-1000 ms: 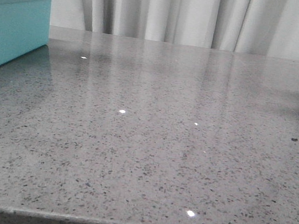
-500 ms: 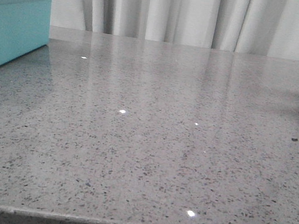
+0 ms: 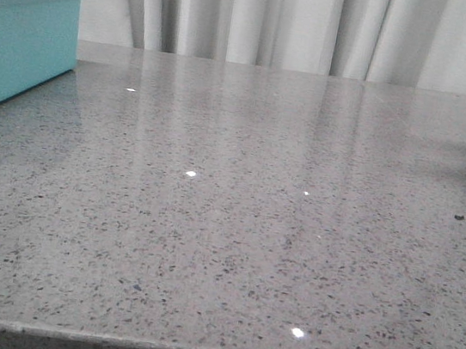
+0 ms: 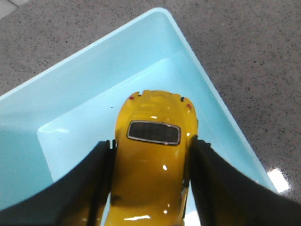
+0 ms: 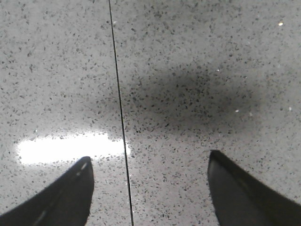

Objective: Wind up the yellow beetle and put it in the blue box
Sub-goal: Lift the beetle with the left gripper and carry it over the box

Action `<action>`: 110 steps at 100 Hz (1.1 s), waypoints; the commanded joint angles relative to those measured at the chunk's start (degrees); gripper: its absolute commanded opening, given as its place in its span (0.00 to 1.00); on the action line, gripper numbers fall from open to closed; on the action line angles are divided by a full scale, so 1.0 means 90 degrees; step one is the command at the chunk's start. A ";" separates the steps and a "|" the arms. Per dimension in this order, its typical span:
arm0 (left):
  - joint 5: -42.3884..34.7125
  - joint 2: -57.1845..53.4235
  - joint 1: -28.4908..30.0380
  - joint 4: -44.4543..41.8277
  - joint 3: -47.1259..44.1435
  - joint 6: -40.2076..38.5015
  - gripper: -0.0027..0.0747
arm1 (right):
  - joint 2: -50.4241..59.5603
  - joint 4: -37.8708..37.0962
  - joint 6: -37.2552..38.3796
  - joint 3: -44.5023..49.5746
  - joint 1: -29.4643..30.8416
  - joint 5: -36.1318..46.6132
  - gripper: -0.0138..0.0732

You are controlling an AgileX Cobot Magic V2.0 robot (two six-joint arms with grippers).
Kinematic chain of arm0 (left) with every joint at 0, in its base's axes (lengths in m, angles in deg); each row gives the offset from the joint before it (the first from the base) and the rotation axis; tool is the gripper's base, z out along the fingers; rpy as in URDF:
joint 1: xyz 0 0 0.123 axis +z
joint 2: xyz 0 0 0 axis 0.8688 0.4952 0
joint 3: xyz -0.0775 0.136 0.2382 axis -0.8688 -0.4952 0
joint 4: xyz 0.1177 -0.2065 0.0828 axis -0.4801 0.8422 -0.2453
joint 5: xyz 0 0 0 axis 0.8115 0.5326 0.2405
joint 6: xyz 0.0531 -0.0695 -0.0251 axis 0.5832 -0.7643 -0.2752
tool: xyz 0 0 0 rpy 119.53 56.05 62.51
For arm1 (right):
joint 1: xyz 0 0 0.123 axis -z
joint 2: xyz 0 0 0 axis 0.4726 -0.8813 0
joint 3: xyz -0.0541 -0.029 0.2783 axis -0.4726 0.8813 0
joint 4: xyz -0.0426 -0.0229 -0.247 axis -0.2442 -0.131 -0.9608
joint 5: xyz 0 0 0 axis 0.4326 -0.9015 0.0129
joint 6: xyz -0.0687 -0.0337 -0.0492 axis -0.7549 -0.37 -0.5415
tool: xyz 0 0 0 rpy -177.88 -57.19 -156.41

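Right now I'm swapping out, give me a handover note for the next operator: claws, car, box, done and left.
Left claw: shut on the yellow beetle, holding it over the open blue box, whose floor shows below the car.
Right claw: open, holding nothing, above bare grey table.
Box sits at the table's left edge in the front view.
Done: car picked up and brought over the box. Whether it was wound cannot be told.
Left: lower, release the car inside, pull the left arm back.

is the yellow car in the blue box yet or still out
Over the open box, not set down as far as visible: the left end effector grips the car by its sides above the box floor; contact underneath cannot be told.
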 commanded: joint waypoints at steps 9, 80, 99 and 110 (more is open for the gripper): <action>-0.0302 -0.0325 0.0010 -0.0154 0.0108 -0.0098 0.28 | 0.0273 -0.0096 -0.0055 -0.0158 0.0002 0.0041 0.74; -0.1106 -0.0315 0.0465 -0.0396 -0.0931 -0.1026 0.28 | 0.0273 -0.0096 -0.0062 -0.0158 0.0002 0.0064 0.74; -0.1182 -0.0091 0.0512 -0.0359 -0.1129 -0.1070 0.28 | 0.0273 -0.0094 -0.0062 -0.0158 0.0002 0.0111 0.74; -0.1255 0.0061 0.0512 -0.0359 -0.1145 -0.1093 0.28 | 0.0273 -0.0094 -0.0062 -0.0158 0.0002 0.0111 0.74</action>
